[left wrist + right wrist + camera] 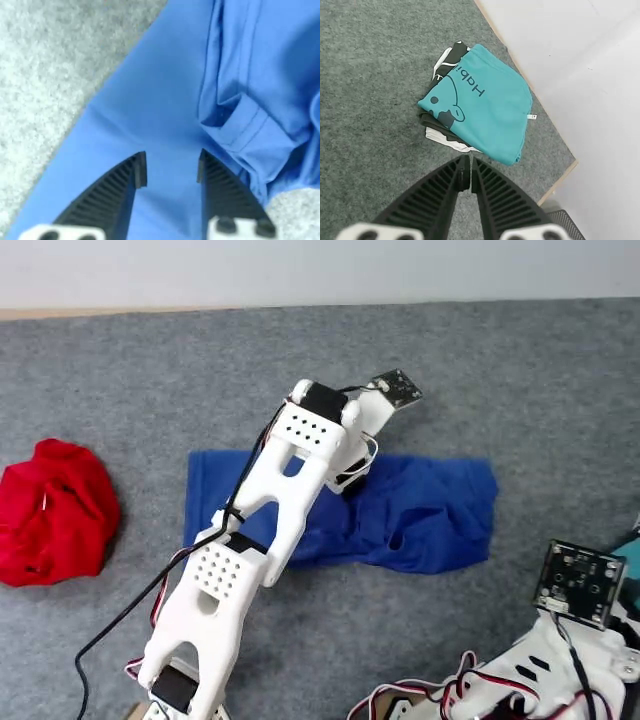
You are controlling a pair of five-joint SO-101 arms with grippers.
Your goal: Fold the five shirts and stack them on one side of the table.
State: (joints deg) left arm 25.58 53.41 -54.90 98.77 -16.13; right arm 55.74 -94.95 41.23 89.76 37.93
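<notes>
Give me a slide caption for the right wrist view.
Right gripper, jaws shut, hovers near the teal shirt atop the stack.

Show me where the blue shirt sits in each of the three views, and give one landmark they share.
High view: the blue shirt lies spread across the middle of the grey mat, partly under the left arm.
Left wrist view: the blue shirt lies right beneath the open left gripper.
Right wrist view: this one faces the folded teal shirt instead.
Shared landmark: the grey mat.

Blue shirt (430, 510) lies half-folded mid-frame; red shirt (55, 510) sits crumpled at left. Teal shirt (480, 107) tops a folded stack (442, 135)
</notes>
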